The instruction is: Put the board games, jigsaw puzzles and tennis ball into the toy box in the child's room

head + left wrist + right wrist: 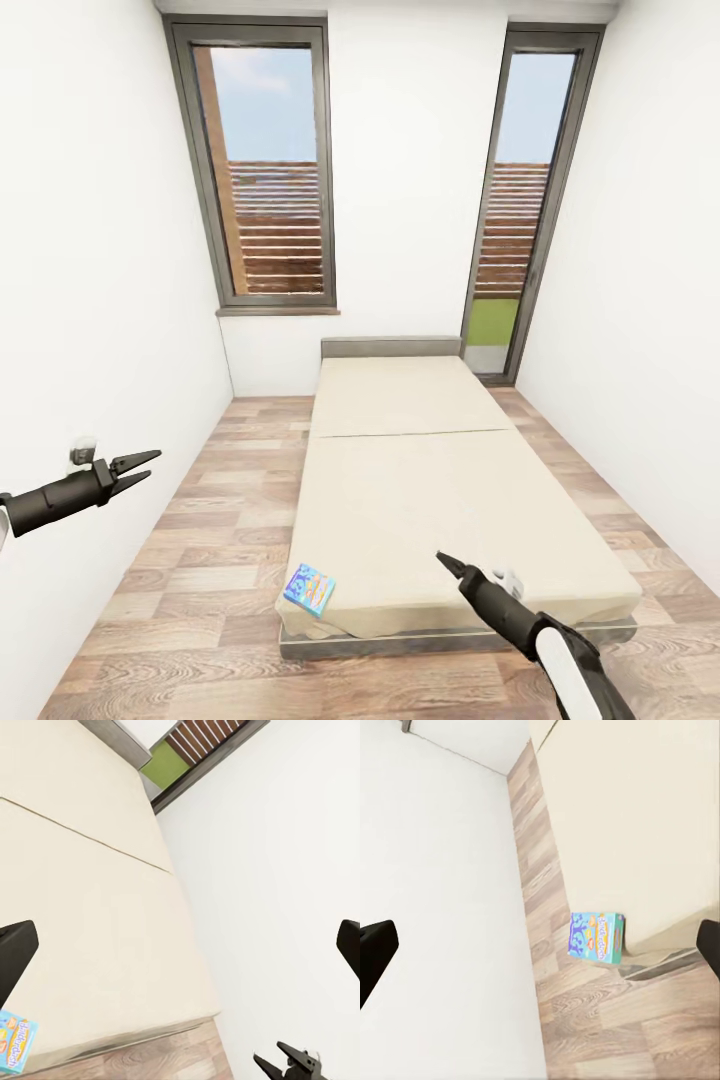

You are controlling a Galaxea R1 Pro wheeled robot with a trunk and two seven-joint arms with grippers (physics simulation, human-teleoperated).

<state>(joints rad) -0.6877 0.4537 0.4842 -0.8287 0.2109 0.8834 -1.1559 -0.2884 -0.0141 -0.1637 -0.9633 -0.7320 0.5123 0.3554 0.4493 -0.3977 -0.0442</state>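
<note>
A blue board game [309,588] with cartoon print lies tilted over the near left corner of the bed [420,470], resting on the mattress. It also appears in the right wrist view as the blue board game [597,936] beside the mattress edge, and in the left wrist view as the board game [15,1044]. My left gripper [148,466] hovers open near the left wall, well left of the bed. My right gripper [447,563] is open above the bed's near end, to the right of the game. Nothing is held. The toy box and the table are out of view.
The bed's beige mattress fills the room's middle, with its headboard [390,346] against the far wall. Wood plank floor [200,560] runs along its left side. White walls close in on both sides. Two tall dark-framed windows [270,170] stand at the back.
</note>
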